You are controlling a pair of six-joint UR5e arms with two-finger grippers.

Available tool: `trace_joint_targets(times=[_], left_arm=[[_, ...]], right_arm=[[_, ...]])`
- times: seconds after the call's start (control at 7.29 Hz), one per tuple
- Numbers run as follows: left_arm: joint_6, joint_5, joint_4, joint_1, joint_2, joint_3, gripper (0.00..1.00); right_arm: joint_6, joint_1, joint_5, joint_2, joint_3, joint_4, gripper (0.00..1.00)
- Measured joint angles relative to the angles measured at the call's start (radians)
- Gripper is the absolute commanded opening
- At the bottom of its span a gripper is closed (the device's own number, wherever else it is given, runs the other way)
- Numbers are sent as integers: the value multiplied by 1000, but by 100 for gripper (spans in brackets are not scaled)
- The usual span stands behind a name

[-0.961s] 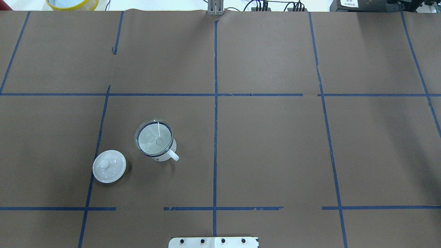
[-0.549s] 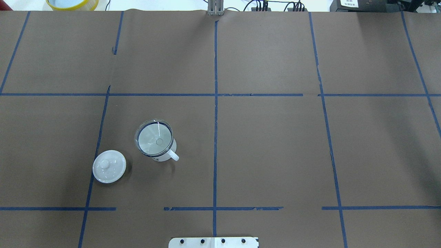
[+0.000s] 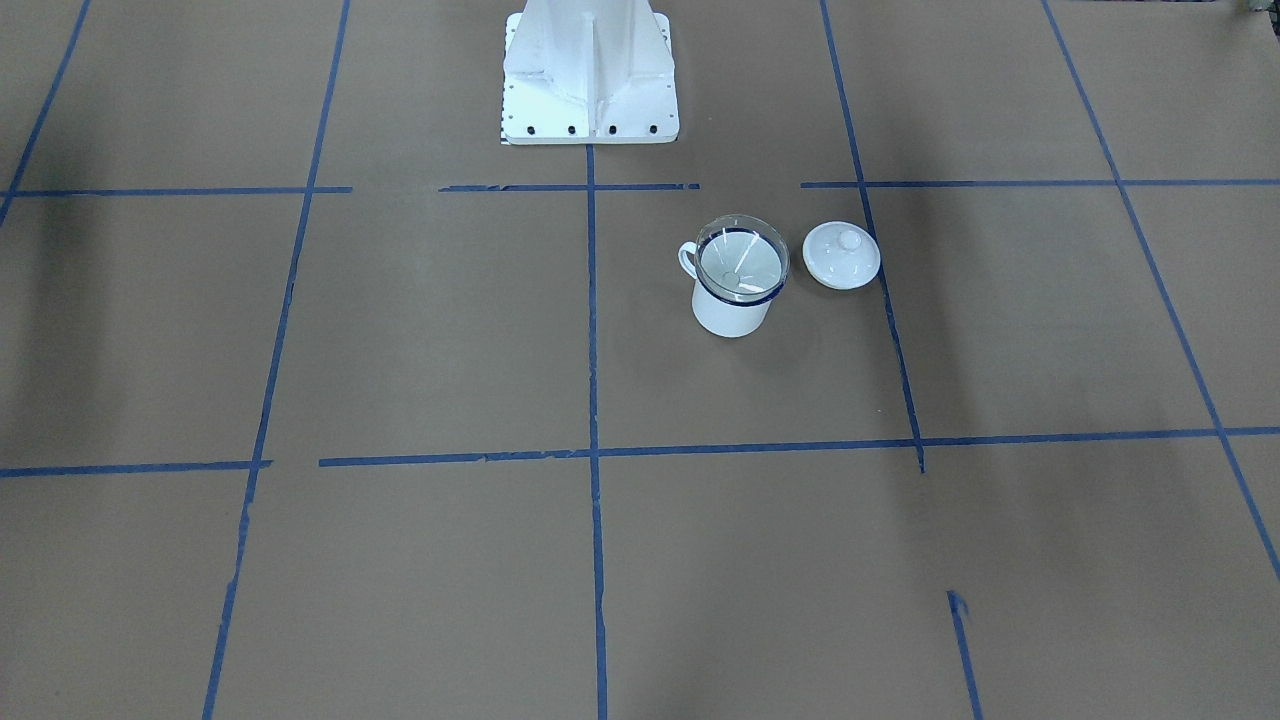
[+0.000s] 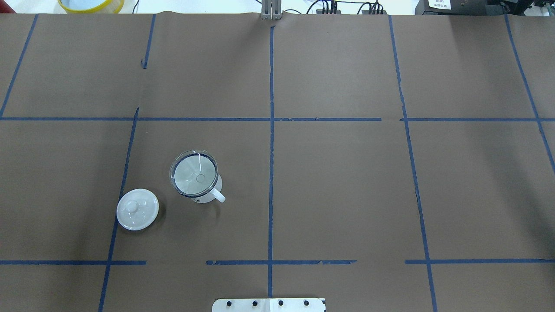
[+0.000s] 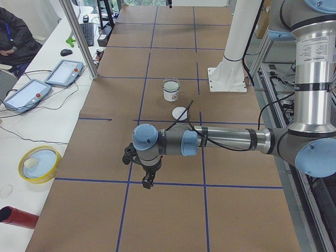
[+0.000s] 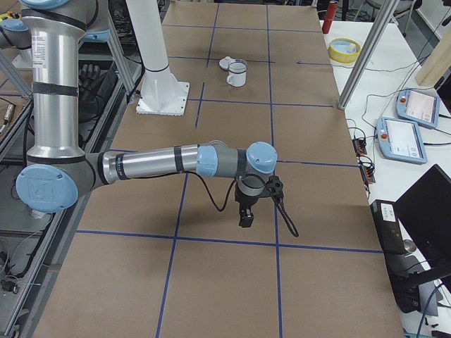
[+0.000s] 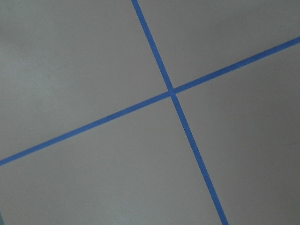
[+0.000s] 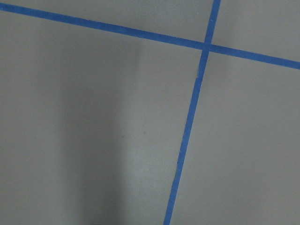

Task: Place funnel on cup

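Observation:
The clear funnel (image 4: 193,173) sits upright in the mouth of the white cup (image 4: 213,190) with the dark blue rim, left of the table's middle; the funnel (image 3: 742,262) and cup (image 3: 733,315) also show in the front-facing view. No gripper is near them. My left gripper (image 5: 148,181) shows only in the exterior left view, hanging over the table's left end, far from the cup (image 5: 170,92). My right gripper (image 6: 245,220) shows in the exterior right view and at the top edge of the left one, over the right end. I cannot tell whether either is open or shut. Both wrist views show only brown paper and blue tape.
A white domed lid (image 4: 137,209) with a knob lies beside the cup, towards the robot's left. The white robot pedestal (image 3: 590,70) stands at the table's near middle. A yellow-rimmed bowl (image 5: 39,164), a red cylinder (image 5: 16,217) and pendants (image 5: 63,72) lie on the side bench.

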Motion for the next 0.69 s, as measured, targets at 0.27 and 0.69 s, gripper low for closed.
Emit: trace_joint_targets(times=[0.27,0.69], left_arm=[[-2,-1,5,-6,5,8,100],[-69,-1,9,-32,8,12,100]], right_arm=[[0,0,0,0,0,0,100],[0,0,0,0,0,0,100]])
